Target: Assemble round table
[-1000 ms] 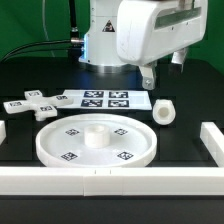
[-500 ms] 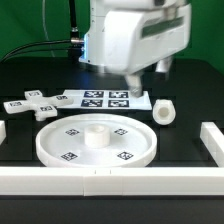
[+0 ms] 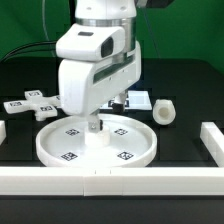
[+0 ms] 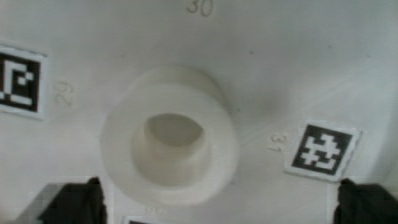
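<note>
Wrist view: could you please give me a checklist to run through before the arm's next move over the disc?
1. Gripper open: ok, its fingers stand wide apart.
2. Nothing held: ok.
3. Lined up over the hub: not yet, the hub sits ahead of the fingers and toward the left one in the wrist view.
4. Disc lying flat: ok.
5. Cylinder and cross piece out of the way: ok, both lie apart from the disc.
6. Height above the hub: cannot tell.
</note>
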Available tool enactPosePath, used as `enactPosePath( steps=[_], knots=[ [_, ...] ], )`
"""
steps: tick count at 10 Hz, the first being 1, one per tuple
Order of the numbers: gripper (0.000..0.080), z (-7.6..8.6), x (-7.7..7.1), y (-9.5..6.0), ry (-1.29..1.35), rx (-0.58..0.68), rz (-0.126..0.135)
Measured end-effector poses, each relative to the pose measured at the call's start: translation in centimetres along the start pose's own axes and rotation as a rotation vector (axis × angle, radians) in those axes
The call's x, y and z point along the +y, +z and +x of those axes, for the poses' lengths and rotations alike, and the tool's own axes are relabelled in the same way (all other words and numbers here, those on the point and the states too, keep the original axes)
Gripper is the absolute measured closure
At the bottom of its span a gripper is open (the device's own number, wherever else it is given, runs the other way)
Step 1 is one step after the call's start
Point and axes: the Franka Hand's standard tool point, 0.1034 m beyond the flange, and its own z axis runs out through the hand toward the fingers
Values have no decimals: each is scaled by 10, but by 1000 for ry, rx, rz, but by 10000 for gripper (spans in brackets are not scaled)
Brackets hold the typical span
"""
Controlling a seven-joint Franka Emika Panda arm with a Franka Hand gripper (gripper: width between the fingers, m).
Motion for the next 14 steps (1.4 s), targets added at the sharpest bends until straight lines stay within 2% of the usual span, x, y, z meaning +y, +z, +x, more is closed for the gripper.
enactPosePath(
  steps=[3, 5, 7, 9, 11, 12, 13, 14],
  knots=[
    [150, -1, 0, 1, -7, -1, 2],
    [150, -10, 12, 8, -32, -5, 4],
    [150, -8, 20, 15, -42, -3, 5],
    [150, -12, 20, 25, -36, -5, 13],
    [150, -12, 18, 27, -35, -5, 16],
    [248, -11, 17, 28, -36, -5, 18],
    [248, -12, 17, 28, -35, -5, 18],
    [398, -12, 17, 28, -36, -5, 18]
  ],
)
